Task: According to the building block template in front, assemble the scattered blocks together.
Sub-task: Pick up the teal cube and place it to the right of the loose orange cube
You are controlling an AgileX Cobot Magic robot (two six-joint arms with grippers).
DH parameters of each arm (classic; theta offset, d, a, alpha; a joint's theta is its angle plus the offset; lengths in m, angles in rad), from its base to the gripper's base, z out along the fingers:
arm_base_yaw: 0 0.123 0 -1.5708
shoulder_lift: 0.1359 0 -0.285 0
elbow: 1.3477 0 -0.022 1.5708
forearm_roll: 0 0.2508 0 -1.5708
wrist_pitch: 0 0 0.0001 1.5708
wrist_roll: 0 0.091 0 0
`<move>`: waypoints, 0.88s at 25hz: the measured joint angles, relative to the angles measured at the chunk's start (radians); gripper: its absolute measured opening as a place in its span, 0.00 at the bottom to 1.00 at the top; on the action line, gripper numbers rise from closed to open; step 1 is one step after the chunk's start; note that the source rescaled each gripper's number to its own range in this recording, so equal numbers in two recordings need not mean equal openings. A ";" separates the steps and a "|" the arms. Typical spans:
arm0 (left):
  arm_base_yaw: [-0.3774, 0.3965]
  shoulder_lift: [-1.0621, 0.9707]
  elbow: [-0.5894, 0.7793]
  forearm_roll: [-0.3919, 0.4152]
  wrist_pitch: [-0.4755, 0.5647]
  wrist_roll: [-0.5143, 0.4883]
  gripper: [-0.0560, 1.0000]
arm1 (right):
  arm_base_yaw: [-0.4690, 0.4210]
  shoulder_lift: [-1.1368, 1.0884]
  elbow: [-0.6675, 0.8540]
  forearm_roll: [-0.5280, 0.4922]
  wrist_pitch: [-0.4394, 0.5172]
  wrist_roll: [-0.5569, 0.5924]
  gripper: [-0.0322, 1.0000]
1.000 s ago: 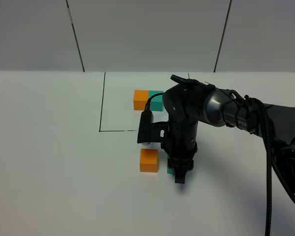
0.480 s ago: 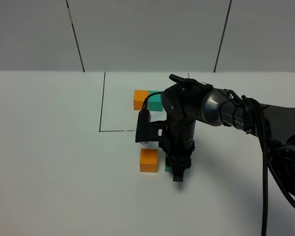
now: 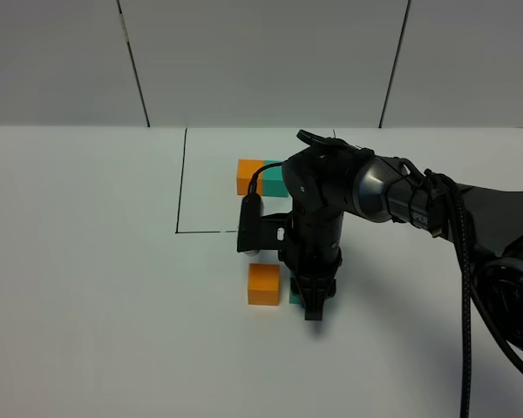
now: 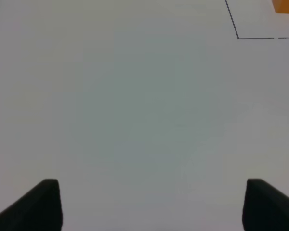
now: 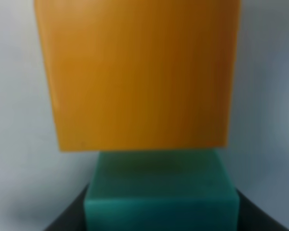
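Note:
The template [image 3: 261, 177], an orange-and-teal bar, lies inside the black outlined square [image 3: 181, 192] at the back. The loose orange cube [image 3: 263, 284] sits on the table in front of the square. My right gripper [image 3: 312, 305] points down just right of it and is shut on the loose teal cube [image 3: 294, 296], mostly hidden by the fingers. In the right wrist view the teal cube [image 5: 161, 192] sits between the dark fingertips [image 5: 67, 219] with the orange cube [image 5: 139, 72] right against it or nearly so. My left gripper [image 4: 151, 207] is open and empty over bare table.
The white table [image 3: 87, 287] spreads around the blocks. The right arm and its cables [image 3: 436, 209] reach in from the right. The left wrist view shows the square's line corner [image 4: 237, 37] and an orange patch [image 4: 285, 6] at the frame's edge.
My right gripper has slid left with the teal cube, narrowing the gap to the orange cube. The orange cube and the template have not moved.

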 joint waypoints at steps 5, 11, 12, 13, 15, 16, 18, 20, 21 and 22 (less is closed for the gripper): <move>0.000 0.000 0.000 0.000 0.000 0.000 0.63 | 0.006 0.001 0.000 0.031 -0.027 -0.002 0.04; 0.000 0.000 0.000 0.000 0.000 0.000 0.63 | 0.006 0.001 0.000 0.041 -0.032 -0.003 0.04; 0.000 0.000 0.000 0.000 0.000 0.000 0.63 | 0.006 0.001 0.000 0.041 -0.032 -0.008 0.04; 0.000 0.000 0.000 0.000 0.000 0.000 0.63 | 0.006 0.001 0.000 0.041 -0.032 -0.016 0.04; 0.000 0.000 0.000 0.000 0.000 0.000 0.63 | 0.007 0.001 0.000 0.041 -0.032 -0.040 0.04; 0.000 0.000 0.000 0.000 0.000 0.000 0.63 | 0.008 0.001 0.000 0.041 -0.033 -0.050 0.04; 0.000 0.000 0.000 0.000 0.000 0.000 0.63 | 0.010 0.001 0.000 0.039 -0.033 -0.070 0.04; 0.000 0.000 0.000 0.000 0.000 0.000 0.63 | 0.012 0.001 0.000 0.036 -0.034 -0.076 0.04; 0.000 0.000 0.000 0.000 0.000 0.000 0.63 | 0.013 0.001 0.000 0.036 -0.034 -0.080 0.04; 0.000 0.000 0.000 0.000 0.000 0.000 0.63 | 0.013 0.001 0.000 0.036 -0.034 -0.080 0.04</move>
